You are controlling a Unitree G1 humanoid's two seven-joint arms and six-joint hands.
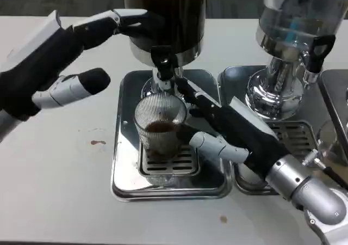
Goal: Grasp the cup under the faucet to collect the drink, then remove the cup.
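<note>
A clear ribbed cup (pixel 159 126) stands on the grate of a steel drip tray (pixel 122 169), directly below the black faucet (pixel 163 65) of a dark drink dispenser (pixel 166 16). A little brown drink lies in the cup. My right hand (pixel 228 128) comes in from the right and is open around the cup, thumb against its front right side and fingers reaching behind it. My left hand (pixel 70 54) is raised at the upper left with its fingers apart. Its fingertips (pixel 136 19) reach the dispenser's body above the faucet, and its thumb hangs free to the left of the tray.
A second dispenser (pixel 288 43) with a clear tank stands at the right on its own steel tray (pixel 304 130), close behind my right forearm. Small brown stains (pixel 98 142) mark the white table left of the tray.
</note>
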